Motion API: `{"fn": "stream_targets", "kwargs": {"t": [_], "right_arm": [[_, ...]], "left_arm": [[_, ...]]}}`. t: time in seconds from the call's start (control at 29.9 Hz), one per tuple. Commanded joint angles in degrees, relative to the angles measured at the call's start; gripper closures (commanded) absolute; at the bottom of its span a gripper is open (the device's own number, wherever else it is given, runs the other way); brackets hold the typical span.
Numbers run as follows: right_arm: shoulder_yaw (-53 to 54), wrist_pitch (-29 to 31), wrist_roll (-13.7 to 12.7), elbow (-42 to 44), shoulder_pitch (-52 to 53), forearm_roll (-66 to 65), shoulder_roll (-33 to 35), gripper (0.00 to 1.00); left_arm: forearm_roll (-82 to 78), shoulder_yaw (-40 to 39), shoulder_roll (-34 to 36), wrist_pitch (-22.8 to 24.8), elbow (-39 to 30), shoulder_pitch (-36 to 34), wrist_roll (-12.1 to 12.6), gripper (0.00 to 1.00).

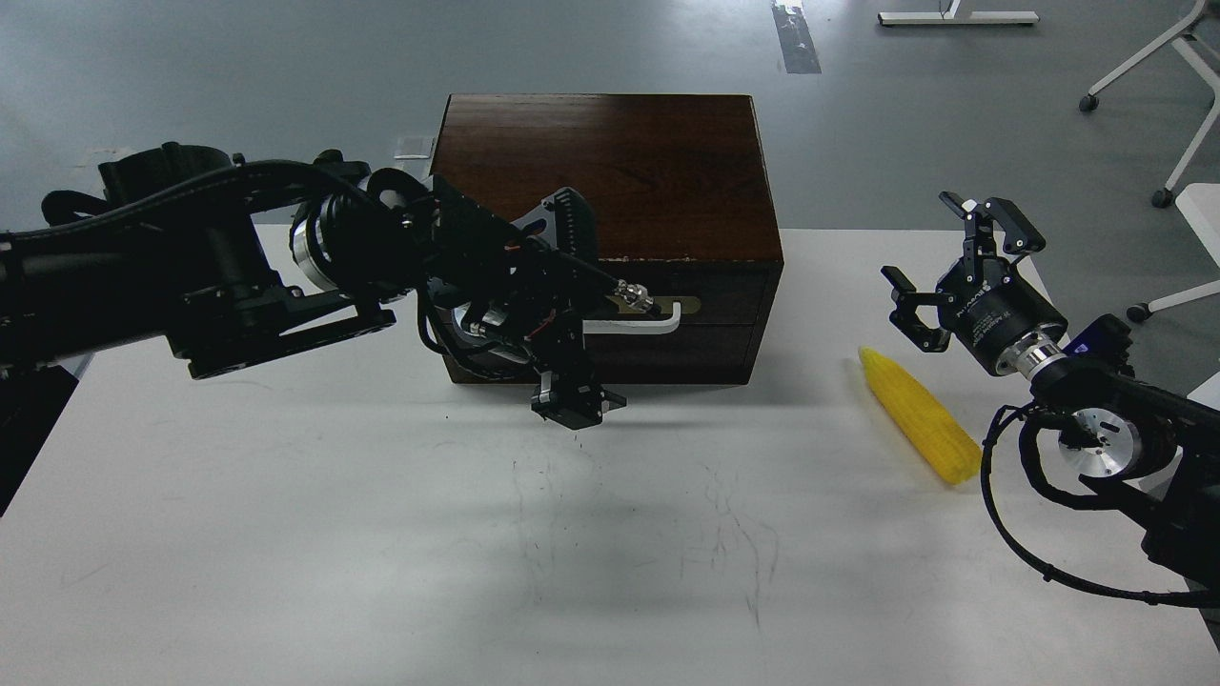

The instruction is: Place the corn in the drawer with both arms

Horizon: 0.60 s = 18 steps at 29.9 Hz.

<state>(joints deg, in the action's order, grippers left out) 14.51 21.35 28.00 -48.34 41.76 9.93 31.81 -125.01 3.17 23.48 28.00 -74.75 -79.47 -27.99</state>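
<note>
The yellow corn (pixel 919 414) lies on the white table at the right, tip pointing toward the cabinet. The drawer (pixel 729 295) sits shut in the upper front of the dark wooden cabinet (pixel 620 162); part of its white bar handle (pixel 637 326) shows. My left gripper (pixel 570 404) hangs point-down in front of the cabinet's lower left front, well above the table and below the handle; its fingers are dark and bunched, and I cannot tell them apart. My right gripper (pixel 944 259) is open and empty, just above and behind the corn's tip.
The left arm's wrist and cable connector (pixel 634 297) cover the left half of the drawer front. Chair legs (pixel 1158 195) and a white desk edge stand off the table's right side. The table's front half (pixel 572 572) is bare and scuffed.
</note>
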Motion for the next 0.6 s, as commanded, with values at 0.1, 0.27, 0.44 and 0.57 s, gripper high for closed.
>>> {"fn": "stream_targets", "kwargs": {"t": [0.1,0.27,0.44,0.57], "right_arm": [[-0.10,0.00,0.00,0.00,-0.63,0.00,-0.08,0.00],[-0.01,0.00,0.00,0.00,-0.98,0.00,-0.08,0.00],[-0.01,0.00,0.00,0.00,-1.07,0.00,-0.17,0.00],[-0.01,0.00,0.00,0.00,-1.07,-0.08,-0.17,0.00]], "left_arm": [[0.01,0.00,-0.02,0.00,0.83,0.10,-0.01,0.02],[0.01,0.00,-0.02,0.00,2.06,0.89,-0.01,0.02],[0.01,0.00,-0.02,0.00,2.50,1.15,-0.01,0.02],[0.01,0.00,0.07,0.00,3.29,1.77,-0.01,0.02]]}}
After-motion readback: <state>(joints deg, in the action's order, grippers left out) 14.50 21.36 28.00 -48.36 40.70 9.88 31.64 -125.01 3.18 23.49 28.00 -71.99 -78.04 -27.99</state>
